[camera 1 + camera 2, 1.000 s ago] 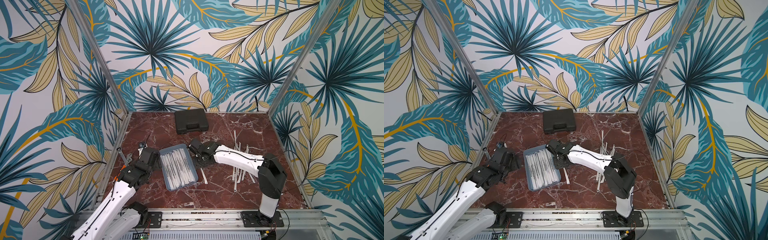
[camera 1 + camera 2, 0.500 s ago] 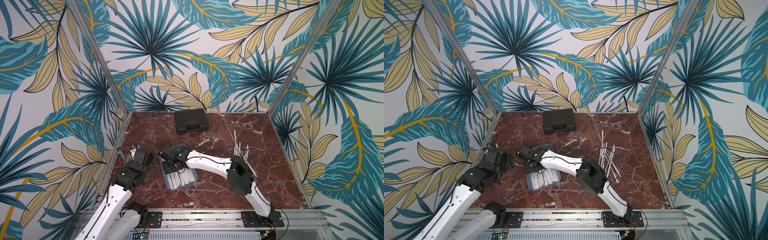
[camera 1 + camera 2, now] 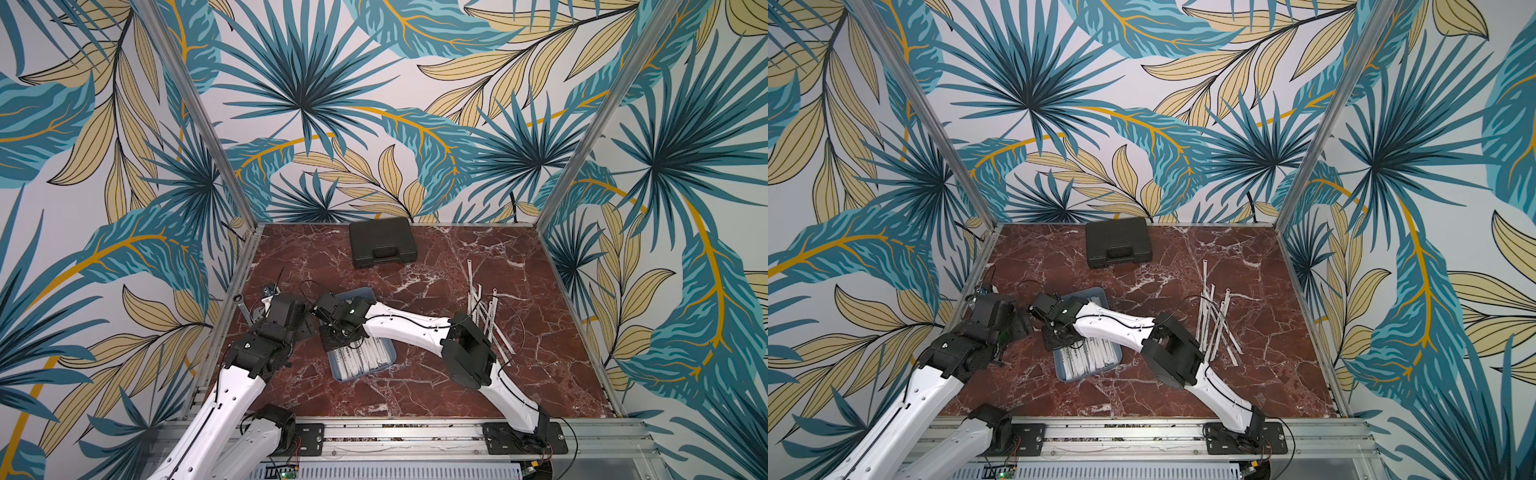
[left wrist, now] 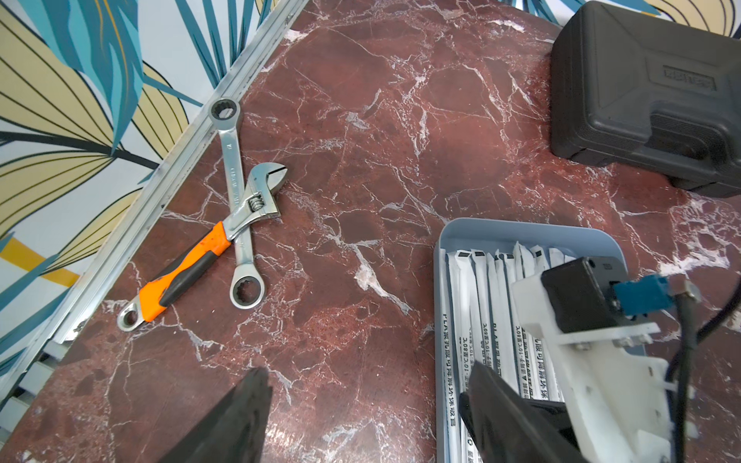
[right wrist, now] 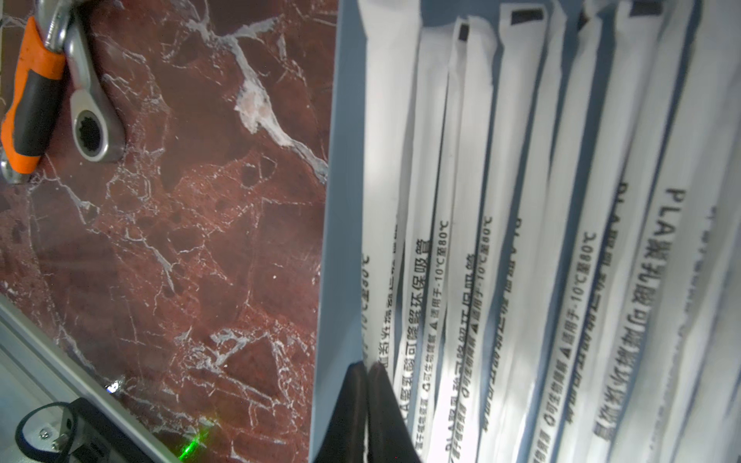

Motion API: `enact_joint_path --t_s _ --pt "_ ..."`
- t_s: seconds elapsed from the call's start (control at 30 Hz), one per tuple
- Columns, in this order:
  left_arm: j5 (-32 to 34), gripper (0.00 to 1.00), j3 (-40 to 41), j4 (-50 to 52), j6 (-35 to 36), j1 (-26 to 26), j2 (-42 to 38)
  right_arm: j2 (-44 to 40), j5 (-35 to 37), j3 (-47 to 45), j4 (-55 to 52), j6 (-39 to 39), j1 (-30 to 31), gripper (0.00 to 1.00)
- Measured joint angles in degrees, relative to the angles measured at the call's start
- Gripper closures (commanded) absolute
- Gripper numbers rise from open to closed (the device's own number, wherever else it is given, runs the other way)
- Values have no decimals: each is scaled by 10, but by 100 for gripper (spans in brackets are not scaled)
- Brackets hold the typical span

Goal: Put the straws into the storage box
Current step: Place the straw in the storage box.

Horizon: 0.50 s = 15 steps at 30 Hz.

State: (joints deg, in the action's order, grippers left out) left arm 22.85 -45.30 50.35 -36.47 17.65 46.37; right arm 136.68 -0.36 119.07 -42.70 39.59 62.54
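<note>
In both top views we see the storage box (image 3: 363,291) lying on the red marble worktop (image 3: 415,386), left of centre, with a layer of white wrapped straws (image 3: 361,359) lying lengthwise in it. A handful of loose straws (image 3: 1214,320) lie criss-crossed on the worktop well apart to the right, and a black case (image 3: 382,243) sits closed near the back wall. The right arm (image 3: 407,328) reaches across over the box's far half, and the left arm (image 3: 237,399) has its wrist just beside the box's left side. From the left wrist we find the left gripper (image 4: 367,405) open and holding nothing; its two dark fingers stand apart above the bare worktop, one of them showing against the box's rim (an orange-handled adjustable wrench (image 4: 188,272) lies crossed over a ring spanner (image 4: 236,176) by the side rail). From the right wrist we find the right gripper (image 5: 367,405) closed, its fingers pressed together just inside the box's side wall partway along the outermost straw. Whether that straw is pinched between them we cannot tell. The other straws lie side by side with their dark print facing up.
</note>
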Motion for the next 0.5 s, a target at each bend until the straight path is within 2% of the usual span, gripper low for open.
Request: enact_joint_path --t_s 0.1,0.37,0.5 --pt "-7 17 1 -3 0 0 3 17 -2 11 0 2 -4 91" --pt "-15 18 0 -9 1 0 5 26 -13 11 -5 12 -7 76" --pt "-17 18 0 -14 5 0 5 -14 -16 -37 5 20 -13 74"
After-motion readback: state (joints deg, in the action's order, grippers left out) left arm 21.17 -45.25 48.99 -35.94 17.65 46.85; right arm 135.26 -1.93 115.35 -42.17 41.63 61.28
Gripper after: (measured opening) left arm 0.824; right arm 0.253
